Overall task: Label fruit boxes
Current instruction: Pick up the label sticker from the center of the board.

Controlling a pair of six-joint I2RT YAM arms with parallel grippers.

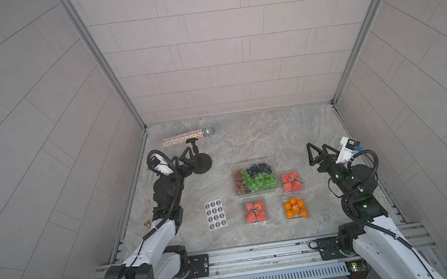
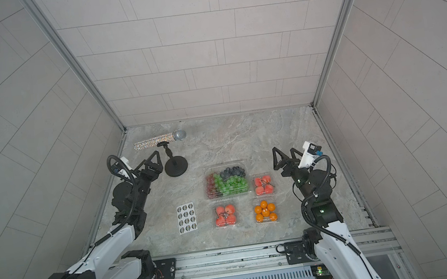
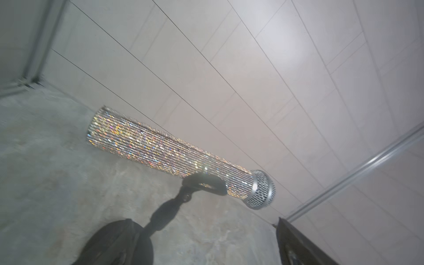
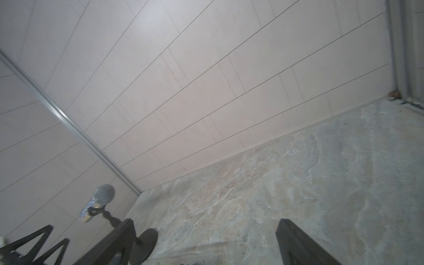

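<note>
Spread wide and holding nothing, the fingers of the left gripper (image 1: pixel 187 158) hang near the microphone stand (image 1: pixel 201 164), pointing at the back wall. Those of the right gripper (image 1: pixel 317 147) are equally parted over bare table (image 1: pixel 260 138). All the fruit boxes sit between the two, back from the fingertips toward the robot: the grape and blueberry box (image 1: pixel 254 177), a red-fruit box (image 1: pixel 291 181), a second red-fruit box (image 1: pixel 255 212) and the orange box (image 1: pixel 295 209). The right fingers are nearer them. The sticker sheet (image 1: pixel 215 210), its long axis running toward the robot, lies back from the left fingers, so I judge the left arm should retreat and peel first.
</note>
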